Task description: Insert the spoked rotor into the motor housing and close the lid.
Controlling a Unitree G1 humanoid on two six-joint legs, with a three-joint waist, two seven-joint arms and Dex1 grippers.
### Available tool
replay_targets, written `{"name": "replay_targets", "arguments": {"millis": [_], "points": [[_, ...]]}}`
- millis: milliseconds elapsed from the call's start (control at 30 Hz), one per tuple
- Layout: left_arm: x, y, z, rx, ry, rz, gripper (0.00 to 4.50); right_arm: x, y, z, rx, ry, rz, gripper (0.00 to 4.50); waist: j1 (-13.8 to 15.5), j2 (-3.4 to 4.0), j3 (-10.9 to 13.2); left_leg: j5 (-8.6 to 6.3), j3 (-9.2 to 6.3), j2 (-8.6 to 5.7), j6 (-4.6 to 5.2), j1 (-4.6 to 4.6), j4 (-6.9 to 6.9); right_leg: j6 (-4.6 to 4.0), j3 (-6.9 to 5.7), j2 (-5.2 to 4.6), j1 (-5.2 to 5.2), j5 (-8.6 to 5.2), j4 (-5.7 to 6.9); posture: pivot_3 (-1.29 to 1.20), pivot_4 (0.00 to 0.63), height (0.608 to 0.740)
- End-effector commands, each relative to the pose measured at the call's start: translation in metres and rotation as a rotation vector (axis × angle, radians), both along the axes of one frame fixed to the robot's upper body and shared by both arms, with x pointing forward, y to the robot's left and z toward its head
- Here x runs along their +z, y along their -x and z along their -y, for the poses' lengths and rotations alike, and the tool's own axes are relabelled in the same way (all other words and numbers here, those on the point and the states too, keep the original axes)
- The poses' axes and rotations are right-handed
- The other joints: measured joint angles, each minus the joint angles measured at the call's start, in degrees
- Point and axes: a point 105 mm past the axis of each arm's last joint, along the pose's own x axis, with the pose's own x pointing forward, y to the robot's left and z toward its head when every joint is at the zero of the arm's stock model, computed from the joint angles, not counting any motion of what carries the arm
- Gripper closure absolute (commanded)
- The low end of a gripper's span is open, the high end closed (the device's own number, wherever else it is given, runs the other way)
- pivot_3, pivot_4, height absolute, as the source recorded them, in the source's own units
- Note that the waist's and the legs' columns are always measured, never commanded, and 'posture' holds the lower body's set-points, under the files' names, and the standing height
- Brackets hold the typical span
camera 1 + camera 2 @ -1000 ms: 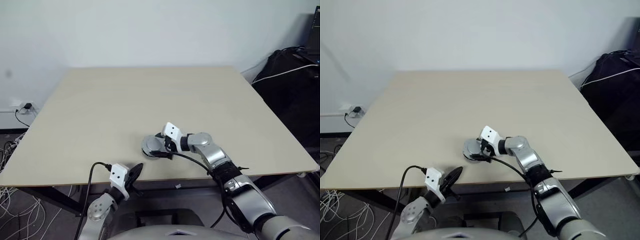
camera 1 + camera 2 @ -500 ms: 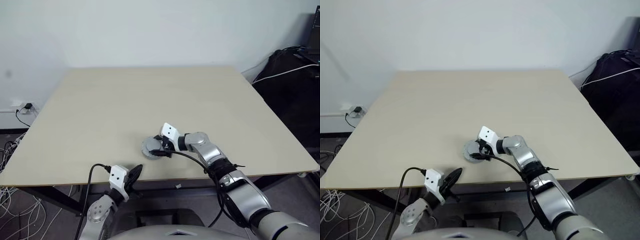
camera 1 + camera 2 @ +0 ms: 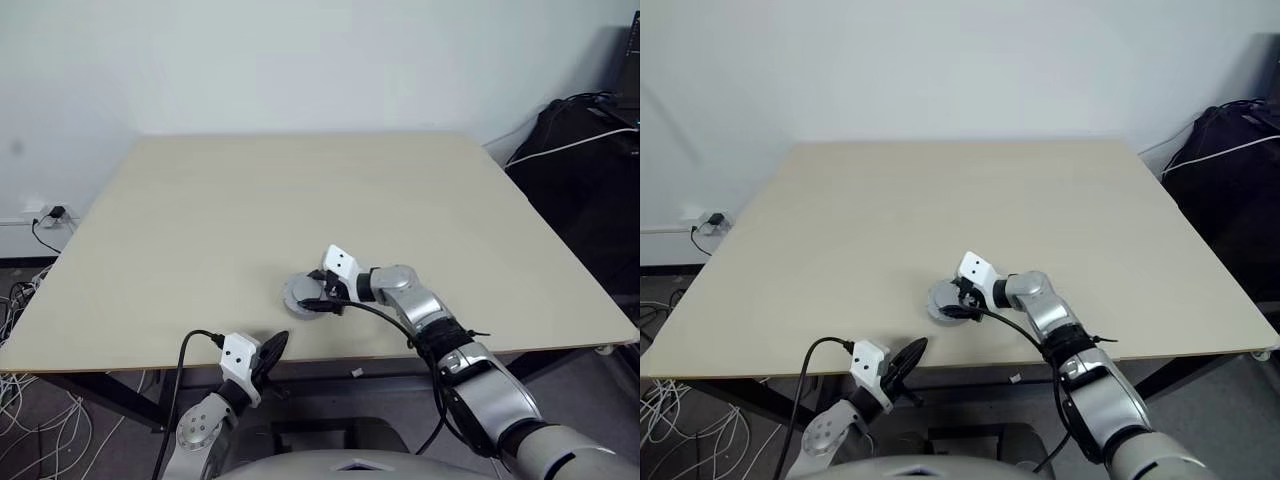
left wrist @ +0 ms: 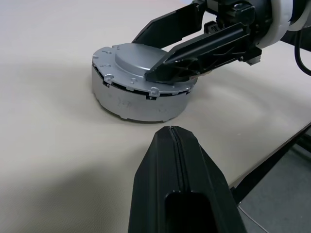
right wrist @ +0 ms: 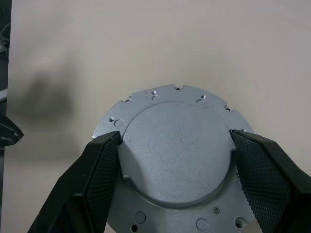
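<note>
You see the lid (image 5: 170, 162) — a flat, round, plain grey metal disc with a raised central plate and small holes around its notched edge — lying face up on a squat grey cylinder (image 4: 138, 99). Being round, it has no long axis; its flat face points straight up. It sits at the lower centre of the head views, near the front edge of the pale table (image 3: 300, 190). The right gripper (image 5: 172, 145) reaches in from the right, its two black fingers set against opposite sides of the raised plate. The left gripper (image 4: 176, 141) hovers at the table's lower edge — fingers pressed together, empty.
</note>
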Motion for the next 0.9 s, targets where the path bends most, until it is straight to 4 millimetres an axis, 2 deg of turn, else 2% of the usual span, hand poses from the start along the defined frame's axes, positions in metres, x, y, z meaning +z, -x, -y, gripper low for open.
{"name": "replay_targets", "arguments": {"millis": [33, 300, 800, 900], "points": [[0.010, -0.006, -0.001, 0.000, 0.009, 0.050, 4.50, 0.008, 0.005, -0.005, 0.039, -0.008, 0.051, 1.20, -0.01, 0.00, 0.00, 0.00, 0.00, 0.00, 0.00, 0.00, 0.00, 0.00, 0.00, 0.00, 0.00, 0.00, 0.00, 0.00, 0.000, 0.740], [0.006, -0.009, -0.002, -0.014, 0.008, 0.042, 4.50, 0.003, 0.011, -0.005, 0.018, 0.019, 0.035, 1.20, -0.14, 0.02, 0.00, 0.00, 0.02, 0.01, 0.00, 0.12, 0.00, -0.01, 0.00, 0.01, 0.06, 0.00, 0.02, 0.00, 0.000, 0.740], [0.004, -0.008, -0.002, -0.010, 0.023, 0.024, 4.50, 0.016, -0.001, -0.007, -0.108, -0.115, 0.038, 1.20, -0.26, 0.01, 0.01, 0.03, 0.16, 0.17, -0.05, 0.20, 0.00, -0.13, 0.00, 0.06, 0.06, 0.08, 0.06, 0.00, 0.000, 0.740], [0.004, -0.007, -0.002, -0.008, 0.024, 0.022, 4.50, 0.013, -0.002, -0.006, -0.114, -0.095, 0.045, 1.20, -0.22, 0.01, 0.01, 0.03, 0.17, 0.17, -0.05, 0.11, 0.00, -0.14, 0.00, 0.06, -0.04, 0.07, 0.06, 0.00, 0.000, 0.740]]}}
